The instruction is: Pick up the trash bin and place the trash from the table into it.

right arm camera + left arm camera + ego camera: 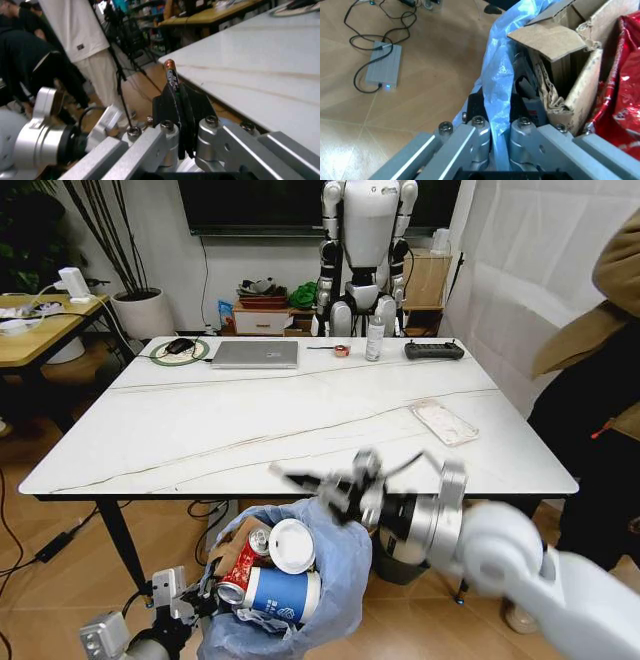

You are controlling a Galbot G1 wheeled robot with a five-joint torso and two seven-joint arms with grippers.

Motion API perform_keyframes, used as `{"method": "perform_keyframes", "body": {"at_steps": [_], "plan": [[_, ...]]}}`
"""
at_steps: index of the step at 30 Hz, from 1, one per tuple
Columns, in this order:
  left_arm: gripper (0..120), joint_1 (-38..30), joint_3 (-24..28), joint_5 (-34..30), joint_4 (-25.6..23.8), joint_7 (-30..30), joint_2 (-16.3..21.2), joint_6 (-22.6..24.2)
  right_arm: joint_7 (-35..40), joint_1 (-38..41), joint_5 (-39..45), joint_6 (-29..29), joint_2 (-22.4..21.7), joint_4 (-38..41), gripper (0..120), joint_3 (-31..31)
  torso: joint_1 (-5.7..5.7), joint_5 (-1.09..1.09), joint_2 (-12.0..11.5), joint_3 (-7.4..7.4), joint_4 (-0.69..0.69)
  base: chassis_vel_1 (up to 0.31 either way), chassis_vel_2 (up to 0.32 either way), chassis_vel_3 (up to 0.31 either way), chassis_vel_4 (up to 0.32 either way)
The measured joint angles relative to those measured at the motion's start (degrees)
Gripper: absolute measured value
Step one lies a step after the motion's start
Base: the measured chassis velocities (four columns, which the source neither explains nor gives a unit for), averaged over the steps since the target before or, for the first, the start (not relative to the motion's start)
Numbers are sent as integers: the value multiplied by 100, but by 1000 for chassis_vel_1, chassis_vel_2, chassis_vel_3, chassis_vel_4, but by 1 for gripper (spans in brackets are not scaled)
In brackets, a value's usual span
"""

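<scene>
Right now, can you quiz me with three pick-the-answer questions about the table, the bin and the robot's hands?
1. Where is the clear plastic package?
A) on the table
B) in the trash bin
C) under the table

2. What colour is the trash bin's bag?
A) black
B) light blue
C) green

3. What are the fingers of the left gripper doing?
A) spread wide open
B) half open, holding nothing
C) shut on the bag

Answers:
1 A: it lies flat on the marble top.
2 B: it is crinkly blue plastic.
3 C: they pinch the bag, while the right gripper pinches a small battery.
</scene>
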Motion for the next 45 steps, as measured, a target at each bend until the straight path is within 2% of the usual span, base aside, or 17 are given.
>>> {"method": "perform_keyframes", "body": {"at_steps": [3, 11, 22, 25, 28, 32, 36, 38, 42, 45], "plan": [[0, -6, -5, -7, -2, -1, -1, 2, 45, -16, -199, 18, -10, 11, 0, -340, 1, 1, 0, 1, 0, 0, 0, 0, 0], [0, 0, 8, -8, -9, -1, -2, 2, 50, 2, -331, 77, 3, -86, 2, -389, 1, 0, 0, 1, 0, 0, 0, 0, 0], [0, -4, 43, 0, -4, -5, 4, 6, 22, -222, -548, 142, -24, -111, 45, -167, 1, 1, 0, 1, -1, 0, 0, 0, 0], [0, -4, 51, 7, 3, -5, 1, 6, 27, -234, -579, 158, -5, -114, 51, -96, 1, 0, 0, 1, -1, 0, 0, 0, 0], [0, 0, 68, 36, 38, -6, -8, 6, 207, -155, -640, 164, 145, -164, 67, 167, 1, 0, 0, 1, 0, 0, 0, 0, 0], [0, 2, 78, 58, 73, -7, -4, 6, 660, -34, -827, 125, 295, -338, 78, 540, 1, 0, 0, 1, 1, 0, 0, 0, 0], [0, -11, 98, 60, 83, -7, 6, 6, 1189, -8, -1341, -208, 465, -802, 95, 1143, 1, 0, 0, 1, 0, 0, 0, 0, 0], [0, -15, 100, 62, 83, -7, 22, 6, 1298, 3, -1437, -314, 502, -994, 97, 1305, 1, 1, 0, 1, 0, 0, 0, 0, 0], [0, -41, 111, 60, 83, -4, 62, 6, 1464, 100, -1988, -688, 598, -2031, 100, 2026, 2, 1, 0, 1, -1, 0, 0, 0, 0], [0, -53, 118, 56, 83, -1, 75, 5, 1399, 117, -2389, -706, 586, -2355, 100, 2214, 2, 3, -1, 2, -1, 0, 0, 0, 0]]}}
